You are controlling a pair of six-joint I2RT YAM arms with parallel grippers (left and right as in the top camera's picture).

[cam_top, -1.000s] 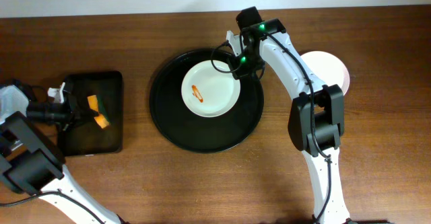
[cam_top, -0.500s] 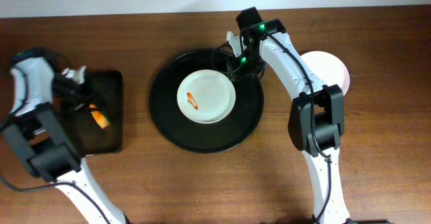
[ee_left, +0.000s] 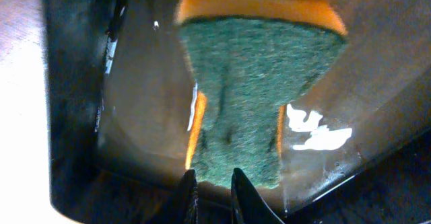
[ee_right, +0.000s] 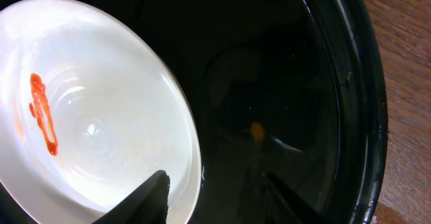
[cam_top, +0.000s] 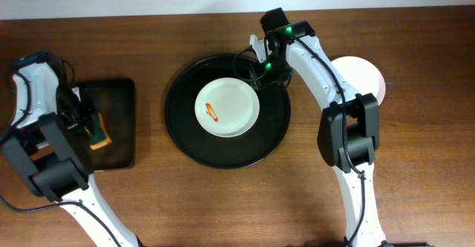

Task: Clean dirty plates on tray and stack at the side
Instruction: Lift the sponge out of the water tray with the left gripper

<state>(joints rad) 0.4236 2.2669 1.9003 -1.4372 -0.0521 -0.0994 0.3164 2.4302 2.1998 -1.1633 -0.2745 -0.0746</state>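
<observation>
Your right gripper [ee_right: 219, 192] stands half open and empty, its fingers astride the rim of the smeared plate [ee_right: 101, 116], which lies near the middle of the tray [ee_right: 353, 89]. Well left of the tray, your left gripper [ee_left: 211, 192], barely parted, hangs at the sponge [ee_left: 259, 96]; you cannot tell whether it grips.

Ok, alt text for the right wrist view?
A white plate with an orange smear lies in the round black tray, filling the left of the frame. The right pincer hangs open at the bottom edge, one finger over the plate's rim, the other over bare tray; wood tabletop shows at right.
</observation>
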